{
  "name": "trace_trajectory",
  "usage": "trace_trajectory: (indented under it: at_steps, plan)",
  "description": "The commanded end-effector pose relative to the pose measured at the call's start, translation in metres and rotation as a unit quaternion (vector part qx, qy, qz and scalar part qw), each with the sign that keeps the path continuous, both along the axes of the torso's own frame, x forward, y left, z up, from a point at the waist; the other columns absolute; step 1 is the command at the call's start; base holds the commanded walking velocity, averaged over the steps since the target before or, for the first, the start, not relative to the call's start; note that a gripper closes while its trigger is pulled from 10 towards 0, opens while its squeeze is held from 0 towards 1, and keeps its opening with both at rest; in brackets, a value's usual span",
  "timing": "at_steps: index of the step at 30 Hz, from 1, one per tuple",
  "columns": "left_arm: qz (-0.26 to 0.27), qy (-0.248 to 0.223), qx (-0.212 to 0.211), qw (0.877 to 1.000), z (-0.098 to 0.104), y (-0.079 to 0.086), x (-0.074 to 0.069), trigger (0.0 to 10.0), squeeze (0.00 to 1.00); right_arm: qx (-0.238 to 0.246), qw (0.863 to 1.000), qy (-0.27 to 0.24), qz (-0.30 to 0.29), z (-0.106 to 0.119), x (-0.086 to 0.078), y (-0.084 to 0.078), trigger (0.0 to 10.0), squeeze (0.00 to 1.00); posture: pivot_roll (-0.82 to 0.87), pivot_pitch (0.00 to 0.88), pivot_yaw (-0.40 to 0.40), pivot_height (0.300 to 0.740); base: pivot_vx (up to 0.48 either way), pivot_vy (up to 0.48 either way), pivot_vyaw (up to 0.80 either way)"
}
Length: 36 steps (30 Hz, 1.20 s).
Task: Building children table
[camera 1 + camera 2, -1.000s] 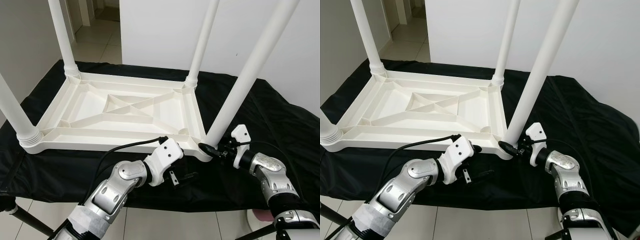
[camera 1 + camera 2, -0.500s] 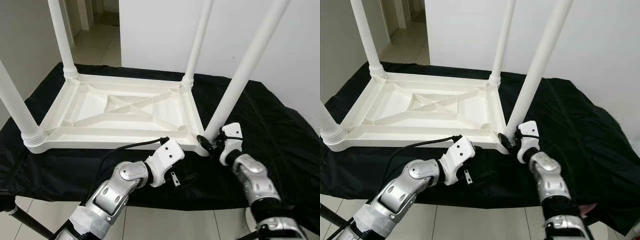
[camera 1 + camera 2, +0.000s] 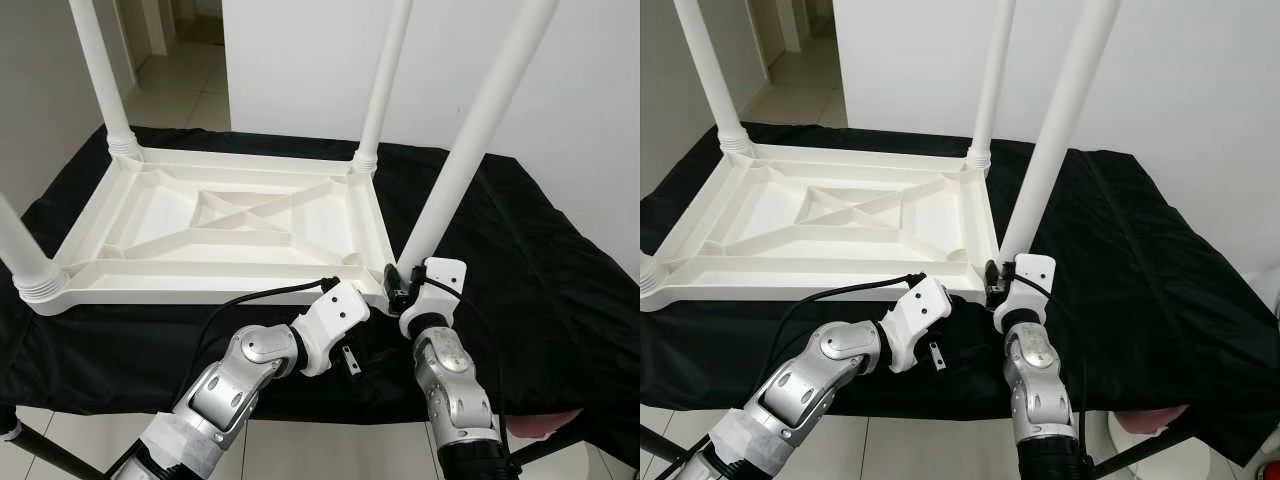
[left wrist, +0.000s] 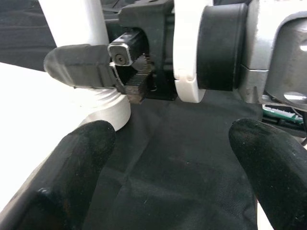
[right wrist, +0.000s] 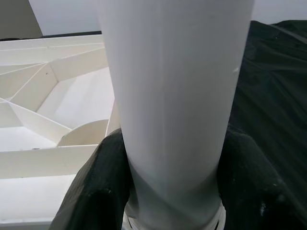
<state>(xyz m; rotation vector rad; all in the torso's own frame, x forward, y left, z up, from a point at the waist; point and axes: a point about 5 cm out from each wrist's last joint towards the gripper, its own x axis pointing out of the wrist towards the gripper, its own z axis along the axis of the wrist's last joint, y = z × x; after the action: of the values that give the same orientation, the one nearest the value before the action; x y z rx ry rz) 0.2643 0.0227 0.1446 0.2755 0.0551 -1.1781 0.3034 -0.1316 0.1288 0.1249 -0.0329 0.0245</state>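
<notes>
A white plastic children's table (image 3: 230,215) lies upside down on a black cloth, its legs pointing up. My right gripper (image 3: 400,290) is shut on the near right leg (image 3: 470,150) just above its base collar. In the right wrist view both black fingers (image 5: 103,187) press against the sides of that leg (image 5: 172,96). My left gripper (image 4: 175,167) is open and hovers over the cloth just in front of that corner, holding nothing. The left wrist view looks at the right gripper's finger (image 4: 91,67) beside the leg's collar (image 4: 108,108).
The black cloth (image 3: 520,260) covers a low stand and hangs over its front edge. Other legs rise at the far left (image 3: 100,80), far right (image 3: 385,80) and near left (image 3: 20,250). A white wall is behind, tiled floor below, and a pink object (image 3: 540,425) at lower right.
My right arm has swung from the right side round to the front of the near right leg, and its fingers now hug the leg's base. The left gripper has barely moved.
</notes>
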Motion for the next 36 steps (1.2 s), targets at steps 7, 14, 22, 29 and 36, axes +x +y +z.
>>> trace_trajectory:
  at_steps: [7,14,22,29,36]
  plan:
    - [-0.013,0.0,0.008,1.0,-0.003,-0.004,-0.002,10.0,0.0,0.01,0.999,0.037,0.033,-0.01,-0.007,0.005,10.0,1.0,0.05,0.004,-0.069,0.74,0.0,0.0,0.0]
    - [-0.01,-0.001,0.007,1.0,-0.003,-0.004,-0.001,10.0,0.0,0.004,0.997,0.006,0.073,0.002,-0.003,-0.011,10.0,1.0,0.06,0.001,-0.078,0.74,0.0,0.0,0.0]
    - [-0.009,-0.002,0.007,1.0,-0.003,-0.003,-0.001,10.0,0.0,-0.047,0.978,-0.017,0.203,0.009,-0.002,-0.028,10.0,0.0,0.05,0.0,-0.072,0.74,0.0,0.0,0.0]
    - [-0.009,-0.005,0.007,1.0,-0.002,-0.002,0.0,10.0,0.0,-0.114,0.955,-0.007,0.274,0.009,0.0,-0.049,10.0,0.0,0.06,0.0,-0.07,0.74,0.0,0.0,0.0]
    - [-0.008,-0.006,0.008,1.0,-0.001,-0.001,0.002,10.0,0.0,-0.171,0.927,0.021,0.334,0.005,0.015,-0.074,10.0,0.0,0.06,0.0,-0.06,0.74,0.0,0.0,0.0]
